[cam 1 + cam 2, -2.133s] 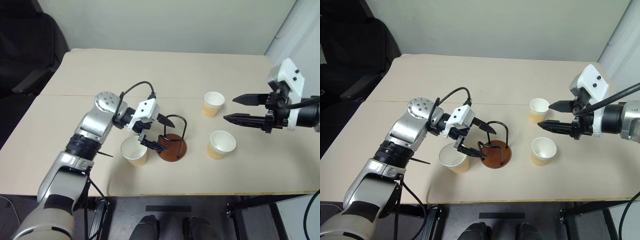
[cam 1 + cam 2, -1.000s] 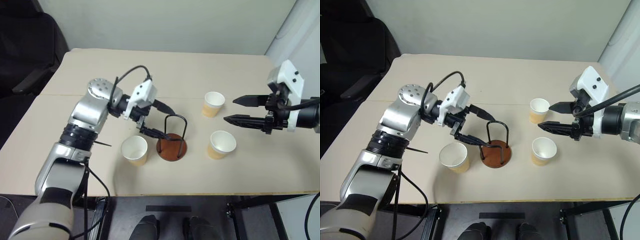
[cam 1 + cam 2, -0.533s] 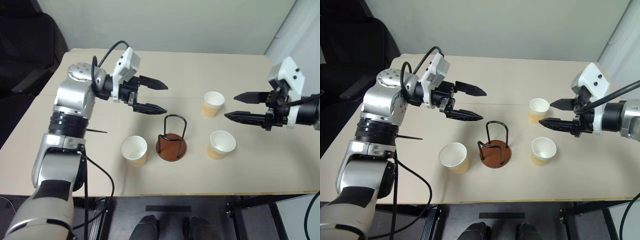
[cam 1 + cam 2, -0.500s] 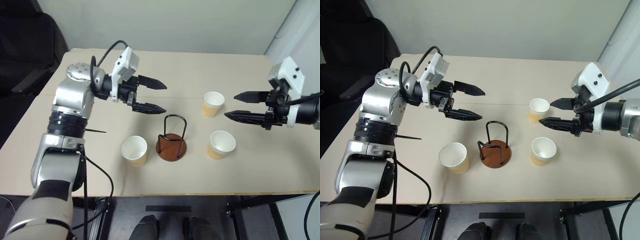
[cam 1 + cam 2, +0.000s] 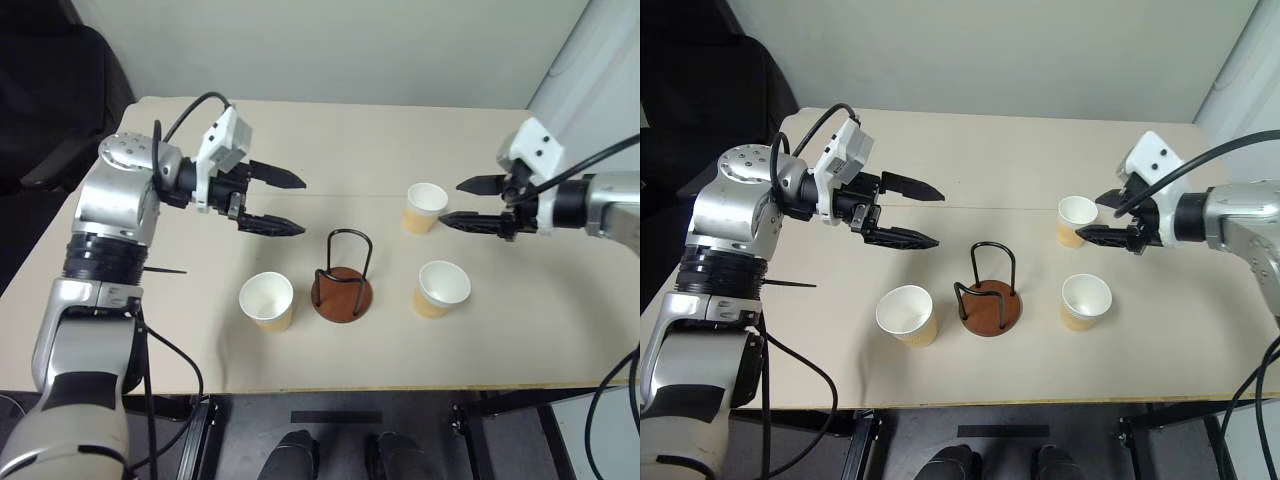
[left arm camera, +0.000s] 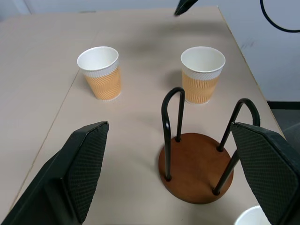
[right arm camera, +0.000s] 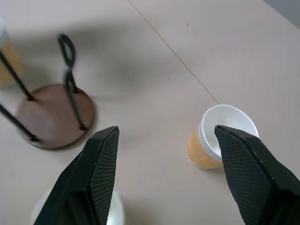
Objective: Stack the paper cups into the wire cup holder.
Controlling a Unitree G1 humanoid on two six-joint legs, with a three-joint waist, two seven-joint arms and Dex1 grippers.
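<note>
Three paper cups stand upright on the table: one front left [image 5: 267,300], one at the far right [image 5: 427,208] and one at the near right [image 5: 441,288]. Between them stands the wire cup holder [image 5: 343,280], with nothing in it. My left gripper [image 5: 300,206] hovers open behind and to the left of the holder, holding nothing. My right gripper [image 5: 452,202] is open too, its tips just right of the far right cup, one at its rim and one by its side. The right wrist view has that cup [image 7: 222,138] at the tip of the right finger, partly hidden behind it.
The beige table [image 5: 330,140] has a seam line running across its middle. A black chair [image 5: 50,90] stands off the far left corner. The table's front edge runs close to the near cups.
My left gripper has risen from beside the holder and drawn back to the left, still open. My right gripper has moved in to the left, up to the far right cup.
</note>
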